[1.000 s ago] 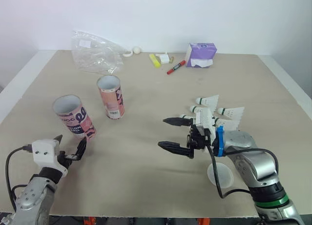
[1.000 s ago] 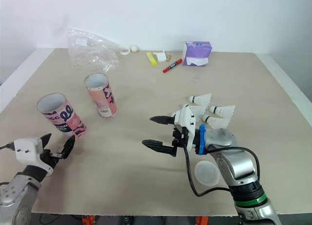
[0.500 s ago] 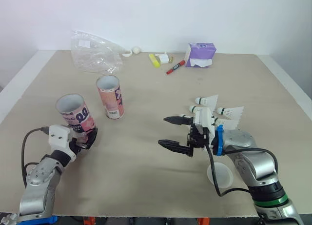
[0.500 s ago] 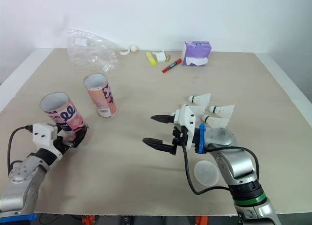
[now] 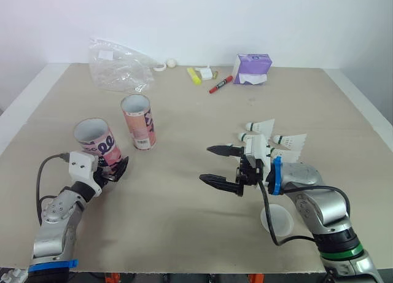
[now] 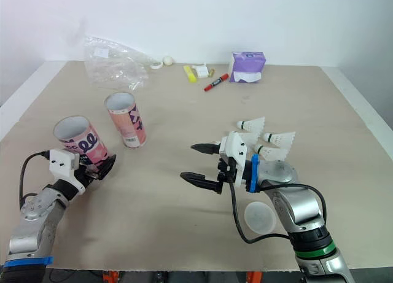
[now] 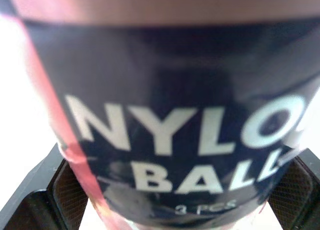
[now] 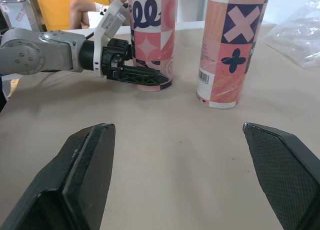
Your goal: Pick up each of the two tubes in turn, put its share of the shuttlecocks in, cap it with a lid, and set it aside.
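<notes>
Two pink patterned tubes stand open-topped on the table: the near-left tube [image 5: 95, 143] and a second tube [image 5: 139, 121] behind it to the right. My left gripper [image 5: 112, 170] is open, its fingers [image 7: 60, 187] on either side of the near-left tube's base [image 7: 170, 115]; I cannot tell whether they touch it. My right gripper [image 5: 207, 166] hangs open and empty over the table's middle, facing both tubes [image 8: 235, 45]. Several white shuttlecocks [image 5: 273, 139] lie behind my right wrist. A translucent lid [image 5: 277, 220] lies near the front edge under my right forearm.
At the back lie a crumpled clear plastic bag [image 5: 120, 65], a purple tissue pack [image 5: 252, 68], a red marker [image 5: 221, 85], a yellow highlighter [image 5: 194, 75] and a small white ball [image 5: 172, 63]. Bare tabletop [image 5: 178, 197] lies between my grippers.
My left gripper has moved forward from the table's front-left and now straddles the near-left tube's base. My right arm has held still.
</notes>
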Robot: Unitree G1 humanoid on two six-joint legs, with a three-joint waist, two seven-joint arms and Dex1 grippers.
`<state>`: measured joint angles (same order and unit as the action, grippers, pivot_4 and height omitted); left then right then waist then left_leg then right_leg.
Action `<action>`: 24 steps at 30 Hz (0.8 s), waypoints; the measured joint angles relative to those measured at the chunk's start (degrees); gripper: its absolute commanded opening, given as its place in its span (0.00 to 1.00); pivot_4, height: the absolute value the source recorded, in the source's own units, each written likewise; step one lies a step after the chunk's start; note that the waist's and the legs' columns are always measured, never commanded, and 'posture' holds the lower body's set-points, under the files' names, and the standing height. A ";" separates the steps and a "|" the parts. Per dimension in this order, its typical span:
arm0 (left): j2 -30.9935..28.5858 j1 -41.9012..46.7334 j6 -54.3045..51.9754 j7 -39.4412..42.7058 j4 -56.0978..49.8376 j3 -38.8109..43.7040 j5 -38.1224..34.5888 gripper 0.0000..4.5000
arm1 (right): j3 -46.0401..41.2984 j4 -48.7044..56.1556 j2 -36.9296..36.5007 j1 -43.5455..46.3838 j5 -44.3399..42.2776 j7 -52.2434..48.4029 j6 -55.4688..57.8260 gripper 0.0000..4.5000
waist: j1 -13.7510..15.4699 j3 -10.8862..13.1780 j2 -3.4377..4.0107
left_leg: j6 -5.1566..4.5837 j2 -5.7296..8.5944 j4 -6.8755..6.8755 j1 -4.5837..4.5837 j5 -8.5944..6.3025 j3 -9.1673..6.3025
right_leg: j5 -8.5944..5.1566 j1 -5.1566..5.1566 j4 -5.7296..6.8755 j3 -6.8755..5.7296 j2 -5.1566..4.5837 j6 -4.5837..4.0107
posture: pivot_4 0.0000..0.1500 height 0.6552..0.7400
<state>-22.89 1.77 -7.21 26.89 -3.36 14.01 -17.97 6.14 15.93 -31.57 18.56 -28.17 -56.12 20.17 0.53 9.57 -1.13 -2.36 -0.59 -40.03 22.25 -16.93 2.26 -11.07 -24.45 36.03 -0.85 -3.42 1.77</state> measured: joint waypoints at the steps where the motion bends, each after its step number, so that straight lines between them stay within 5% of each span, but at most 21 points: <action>1: 0.00 0.00 -0.01 -0.16 0.04 0.00 0.00 1.00 | 0.00 0.00 0.00 0.00 0.00 0.04 0.01 0.98 | 0.00 0.00 0.00 | 0.00 0.00 0.00 0.00 0.00 0.00 | 0.00 0.00 0.00 0.00 0.00 0.00 | 1.00 1.00; 5: -0.01 -0.36 0.00 0.04 0.07 0.00 0.00 1.00 | 0.00 0.00 0.00 0.10 0.00 0.07 0.04 0.98 | 0.00 0.00 0.00 | 0.01 -0.01 0.00 0.00 0.00 0.01 | 0.00 -0.01 0.00 -0.01 0.00 -0.01 | 1.00 1.00; 8: -0.01 -0.66 0.01 0.02 0.07 -0.01 0.00 0.82 | 0.00 0.00 0.00 0.12 0.00 0.07 0.07 1.00 | 0.00 0.00 0.00 | 0.01 -0.01 0.00 0.00 0.00 0.01 | 0.00 -0.01 0.00 -0.01 0.00 -0.01 | 1.00 1.00; 24: -0.55 -0.65 0.50 -0.08 0.21 -0.14 0.50 0.82 | 0.00 0.01 0.00 0.46 -0.01 0.01 0.51 1.00 | 0.00 0.00 0.00 | 0.03 -0.03 0.00 -0.01 0.02 0.01 | 0.02 -0.01 0.00 -0.03 0.01 -0.04 | 1.00 1.00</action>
<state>-23.43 1.12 -6.72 26.81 -3.14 13.88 -17.47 6.14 15.94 -31.57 19.01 -28.18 -56.11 20.68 0.53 9.57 -1.12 -2.33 -0.62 -40.03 22.24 -16.92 2.27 -11.05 -24.47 36.03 -0.88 -3.41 1.73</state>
